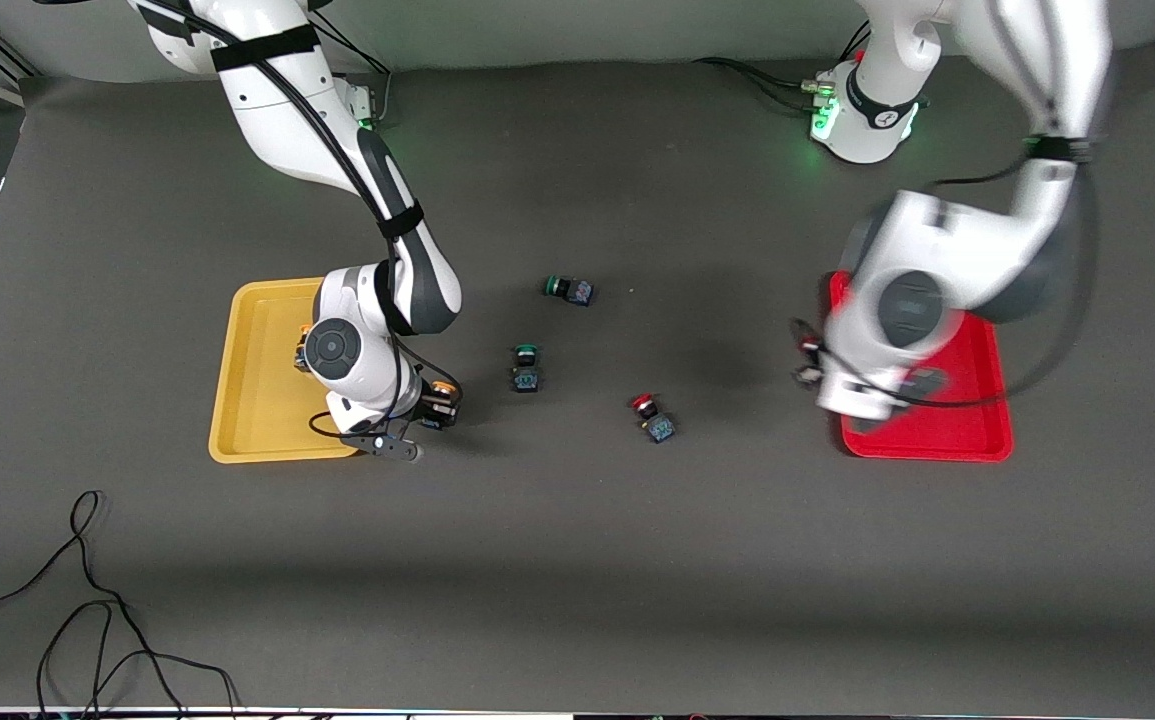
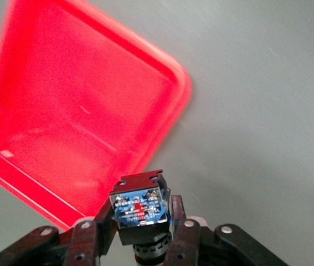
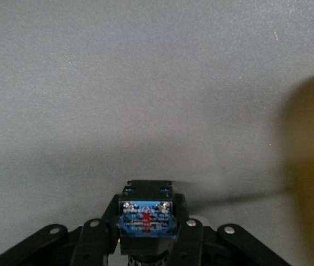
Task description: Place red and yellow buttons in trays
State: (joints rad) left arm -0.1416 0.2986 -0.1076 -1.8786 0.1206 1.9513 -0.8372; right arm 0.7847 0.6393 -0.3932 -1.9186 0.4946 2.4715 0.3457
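Note:
My right gripper (image 1: pixel 434 405) is shut on an orange-yellow-capped button (image 1: pixel 443 392) just above the table, beside the yellow tray (image 1: pixel 257 400). In the right wrist view the gripper (image 3: pixel 148 233) shows the button's bluish base (image 3: pixel 147 219). A second orange-yellow button (image 1: pixel 303 356) lies in the yellow tray, partly hidden by the wrist. My left gripper (image 1: pixel 807 360) is shut on a red-capped button (image 1: pixel 809 347) over the rim of the red tray (image 1: pixel 957 430). In the left wrist view the gripper (image 2: pixel 140 224) holds that button (image 2: pixel 140 208) over the tray's corner (image 2: pixel 62 111). Another red button (image 1: pixel 652 418) lies mid-table.
Two green-capped switches lie mid-table, one (image 1: pixel 526 368) between the yellow tray and the red button, the other (image 1: pixel 569 289) farther from the front camera. Loose black cables (image 1: pixel 87 620) lie near the front edge at the right arm's end.

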